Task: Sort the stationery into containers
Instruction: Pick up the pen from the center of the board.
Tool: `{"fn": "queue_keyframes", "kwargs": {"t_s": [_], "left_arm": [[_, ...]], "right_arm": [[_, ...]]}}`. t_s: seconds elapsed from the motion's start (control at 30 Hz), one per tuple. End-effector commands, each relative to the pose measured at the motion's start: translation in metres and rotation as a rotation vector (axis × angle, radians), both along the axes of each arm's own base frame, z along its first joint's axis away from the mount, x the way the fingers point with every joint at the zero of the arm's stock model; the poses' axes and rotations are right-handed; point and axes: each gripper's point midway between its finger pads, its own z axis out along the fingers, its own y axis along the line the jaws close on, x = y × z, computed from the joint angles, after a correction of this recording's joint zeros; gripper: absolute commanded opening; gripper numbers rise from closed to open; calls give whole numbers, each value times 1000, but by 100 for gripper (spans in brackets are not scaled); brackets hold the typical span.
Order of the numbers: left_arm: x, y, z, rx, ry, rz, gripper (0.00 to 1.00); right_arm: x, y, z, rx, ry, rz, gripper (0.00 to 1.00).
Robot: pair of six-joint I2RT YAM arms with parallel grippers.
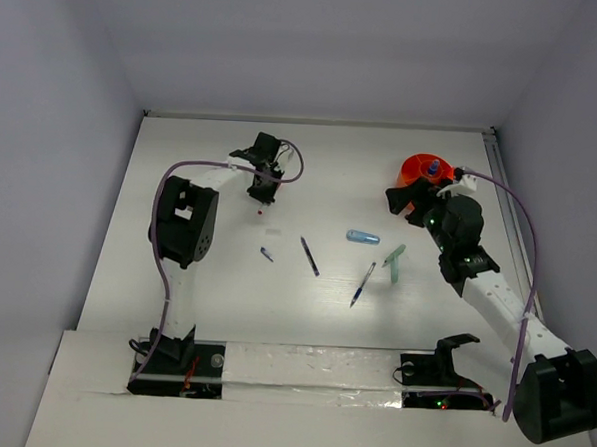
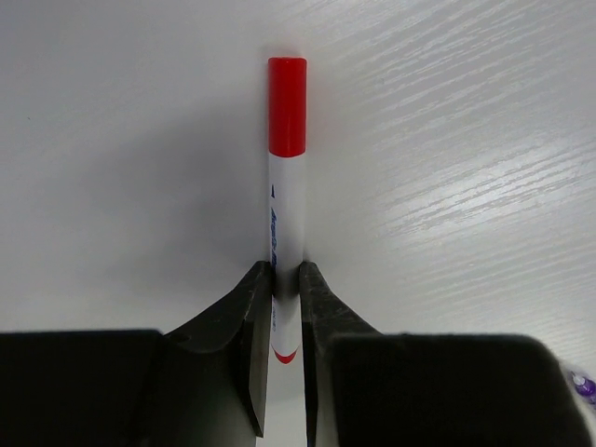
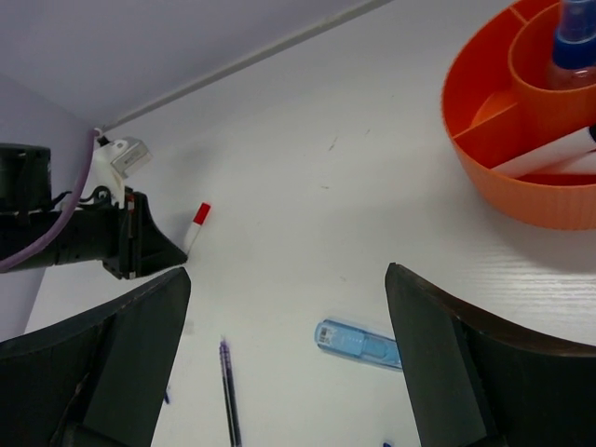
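The orange cup (image 1: 418,171) stands at the far right of the desk (image 1: 342,166). The right wrist view shows it split into an inner ring and outer compartments (image 3: 521,186). A blue-capped piece (image 3: 570,51) stands in the inner ring, and something white lies in an outer compartment.

The right gripper (image 1: 406,203) hovers just beside the cup, on its near left side. Its fingers are spread wide with nothing between them (image 3: 287,275).

Well to the left of the cup, the left gripper (image 1: 264,192) pinches the white marker with red tip (image 2: 287,186). The fingers (image 2: 251,307) are pressed on the barrel near its uncapped end, and the red cap points away from the wrist, toward the desk. Whether the cap touches the surface cannot be told.

The other stationery lies loose on the desk, nearer than the cup and to its left:
- A light-blue piece (image 1: 362,237) is the closest to the cup.
- A pale green piece (image 1: 394,262) lies just nearer than that.
- A blue pen (image 1: 362,284) lies beside the green piece.
- A dark purple pen (image 1: 309,255) lies farther left.
- A short purple piece (image 1: 267,253) is the farthest from the cup.
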Motion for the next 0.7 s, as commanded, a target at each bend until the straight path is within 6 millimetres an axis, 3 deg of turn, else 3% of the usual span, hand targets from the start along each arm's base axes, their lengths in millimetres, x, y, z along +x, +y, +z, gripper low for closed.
{"fn": "queue_keyframes", "kwargs": {"t_s": [0.0, 0.07, 0.17, 0.2, 0.27, 0.3, 0.4, 0.43, 0.57, 0.67], "left_arm": [[-63, 21, -40, 57, 248, 14, 0], [-55, 10, -25, 21, 198, 12, 0], [-36, -7, 16, -86, 78, 30, 0], [-34, -19, 38, -150, 35, 28, 0], [-28, -33, 59, -217, -25, 28, 0], [-31, -46, 77, -267, -53, -5, 0], [-39, -72, 103, -347, -111, -67, 0], [-43, -83, 107, -353, -134, -91, 0], [-37, -86, 116, -339, -192, -60, 0], [-47, -109, 128, -406, -202, -122, 0]], "right_arm": [[-3, 18, 28, 22, -113, 118, 92], [-6, 28, 30, 27, -114, 180, 94], [-8, 43, 30, 39, -108, 268, 96], [-9, 45, 29, 44, -104, 285, 97], [-11, 52, 32, 56, -109, 328, 97], [-13, 54, 32, 62, -110, 342, 97], [-20, 63, 40, 94, -125, 404, 98], [-21, 67, 38, 111, -115, 421, 98], [-21, 77, 32, 109, -94, 466, 100], [-23, 87, 31, 110, -85, 501, 100]]}}
